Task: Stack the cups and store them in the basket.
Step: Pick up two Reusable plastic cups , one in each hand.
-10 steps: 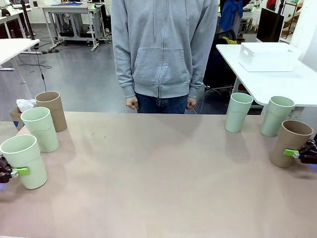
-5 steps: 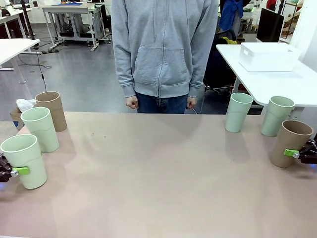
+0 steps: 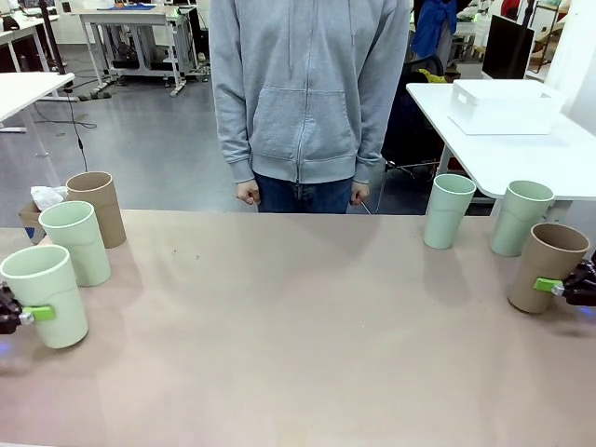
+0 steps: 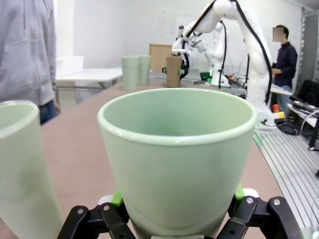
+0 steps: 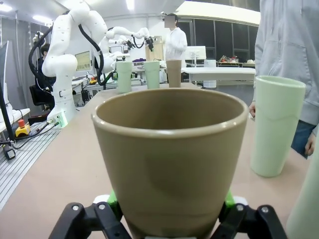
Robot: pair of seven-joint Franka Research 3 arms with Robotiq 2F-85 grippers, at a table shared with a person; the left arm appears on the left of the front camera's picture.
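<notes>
At the left edge of the table (image 3: 298,372) the left gripper (image 4: 177,216) is clamped on a mint cup (image 3: 45,296), gripping low on its wall with a green pad on each side. Just behind it stands a second mint cup (image 3: 76,240). Behind that, near the far edge, is the left tan cup (image 3: 96,207). The three form a tight row with little room between them.

At the right edge the right gripper (image 5: 169,214) grips the right tan cup (image 3: 548,268) the same way, low down, with the cup upright. A third mint cup (image 3: 448,210) and a fourth mint cup (image 3: 521,217) stand near it along the far edge, apart from each other.

The basket (image 3: 503,105) sits on a separate white table (image 3: 559,172) beyond the far right corner, off the work surface. A person (image 3: 307,93) stands at the middle of the far side, close to the edge. Between the two groups of cups the whole middle of the tabletop lies open, right up to the near edge.
</notes>
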